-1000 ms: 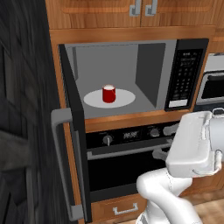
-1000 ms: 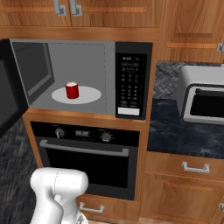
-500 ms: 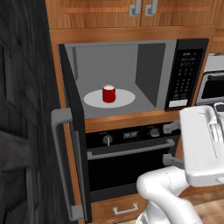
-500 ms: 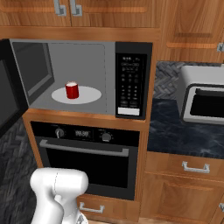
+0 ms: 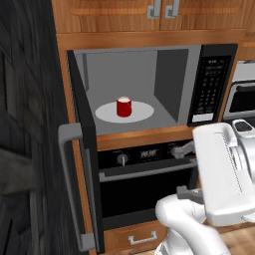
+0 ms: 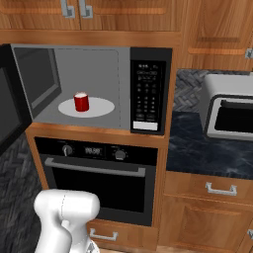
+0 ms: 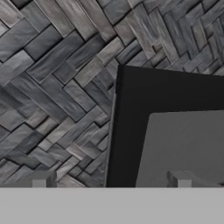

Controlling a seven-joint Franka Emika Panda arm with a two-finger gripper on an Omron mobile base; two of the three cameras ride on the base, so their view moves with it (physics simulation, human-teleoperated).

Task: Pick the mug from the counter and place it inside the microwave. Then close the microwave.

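Red mug sits upright on the white turntable inside the microwave, well apart from the gripper; handle too small to make out. Microwave door hangs wide open, its far edge cut off in the right base view. Hand view: two finger tips stand wide apart w/ nothing between, pointed at the dark door frame & herringbone tile. Arm is folded up low, right of the oven.
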